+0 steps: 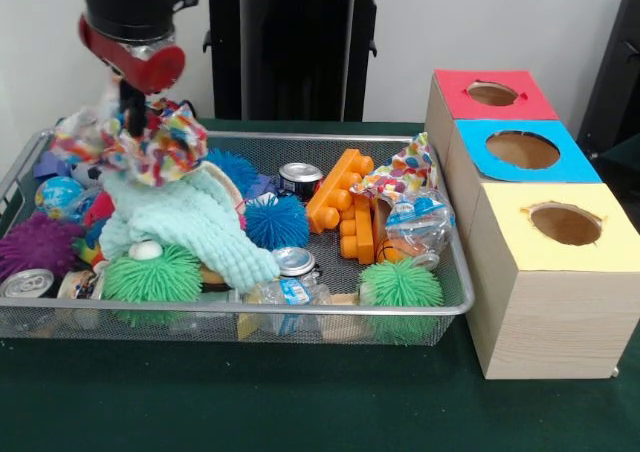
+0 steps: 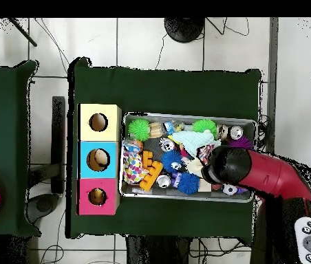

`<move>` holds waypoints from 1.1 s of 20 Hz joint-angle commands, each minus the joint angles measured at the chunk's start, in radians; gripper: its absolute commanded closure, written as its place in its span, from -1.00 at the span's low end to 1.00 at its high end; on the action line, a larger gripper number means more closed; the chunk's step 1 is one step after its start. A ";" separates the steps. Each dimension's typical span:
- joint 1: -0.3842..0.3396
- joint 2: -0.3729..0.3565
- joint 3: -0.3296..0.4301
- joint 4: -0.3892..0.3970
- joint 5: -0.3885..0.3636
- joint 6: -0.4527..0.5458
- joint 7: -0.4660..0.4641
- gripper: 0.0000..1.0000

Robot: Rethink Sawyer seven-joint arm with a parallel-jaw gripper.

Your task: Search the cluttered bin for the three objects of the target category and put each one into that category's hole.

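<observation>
Green tabletop (image 1: 300, 402), wire bin (image 1: 455, 307) lower left of frame. We see the claw (image 1: 131, 112) at upper left pinching a polka-dot cloth (image 1: 160, 147): soft, light, floppy, likely to drag the mint towel (image 1: 185, 222); we'd hold a bunched fold.

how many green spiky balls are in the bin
2 in view. One green spiky ball sits at the bin's front left, below the mint cloth. The other is at the front right corner, near the yellow box. More may be buried under the clutter.
</observation>
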 commanded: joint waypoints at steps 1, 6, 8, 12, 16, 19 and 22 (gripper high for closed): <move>-0.047 0.055 0.124 0.011 -0.107 -0.121 -0.171 1.00; -0.060 0.118 0.133 0.042 -0.126 -0.239 -0.069 1.00; -0.054 0.139 0.125 0.042 -0.127 -0.254 -0.039 1.00; -0.055 0.169 0.121 0.064 -0.102 -0.283 0.007 1.00; -0.043 0.164 0.113 0.092 -0.083 -0.299 0.034 1.00; -0.035 0.167 0.107 0.116 -0.080 -0.325 0.055 1.00; -0.031 0.179 0.106 0.119 -0.083 -0.341 0.061 1.00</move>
